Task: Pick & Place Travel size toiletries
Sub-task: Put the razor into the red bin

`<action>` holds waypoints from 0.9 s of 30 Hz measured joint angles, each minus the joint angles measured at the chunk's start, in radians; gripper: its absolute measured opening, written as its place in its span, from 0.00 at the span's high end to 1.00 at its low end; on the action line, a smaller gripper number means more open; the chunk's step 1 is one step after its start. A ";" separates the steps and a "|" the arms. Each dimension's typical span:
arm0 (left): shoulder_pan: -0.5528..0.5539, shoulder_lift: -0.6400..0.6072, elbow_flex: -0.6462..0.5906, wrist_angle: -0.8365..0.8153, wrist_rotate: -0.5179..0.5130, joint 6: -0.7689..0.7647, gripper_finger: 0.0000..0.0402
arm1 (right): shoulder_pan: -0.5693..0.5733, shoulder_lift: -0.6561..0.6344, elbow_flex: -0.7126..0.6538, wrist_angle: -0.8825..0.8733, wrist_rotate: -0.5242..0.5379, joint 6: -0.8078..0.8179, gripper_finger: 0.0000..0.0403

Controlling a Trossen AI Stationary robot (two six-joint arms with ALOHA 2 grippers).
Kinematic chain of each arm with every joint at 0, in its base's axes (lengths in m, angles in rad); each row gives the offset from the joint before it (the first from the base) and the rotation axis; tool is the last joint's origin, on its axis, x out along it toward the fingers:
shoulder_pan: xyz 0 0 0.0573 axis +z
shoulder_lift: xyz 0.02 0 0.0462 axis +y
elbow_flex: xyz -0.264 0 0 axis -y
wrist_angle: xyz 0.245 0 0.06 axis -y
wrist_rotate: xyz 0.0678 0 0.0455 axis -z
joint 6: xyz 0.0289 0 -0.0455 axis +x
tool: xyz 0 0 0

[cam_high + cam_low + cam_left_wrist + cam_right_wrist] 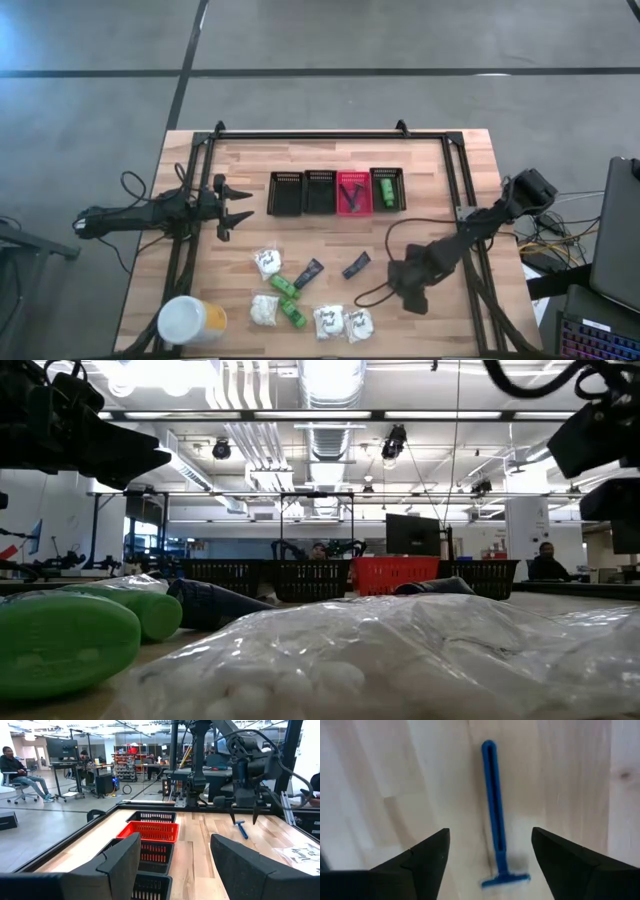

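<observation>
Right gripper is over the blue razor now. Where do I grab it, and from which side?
Grip the blue razor mid-handle, coming straight down. It lies flat on the table, its thin handle centered between the open right gripper's fingers, and the wide head would resist a pinch.

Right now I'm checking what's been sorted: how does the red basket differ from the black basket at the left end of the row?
The red basket is red mesh and already holds dark items; the leftmost black basket is black and looks empty. The red basket sits third in the row, with a basket on each side; the black one has a neighbour on one side only. Both are small rectangular mesh baskets standing in the same row on the wooden table.
</observation>
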 joint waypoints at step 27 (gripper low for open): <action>0.000 0.000 0.000 0.000 0.000 0.000 0.38 | 0.016 0.163 0.070 -0.004 0.090 -0.073 0.89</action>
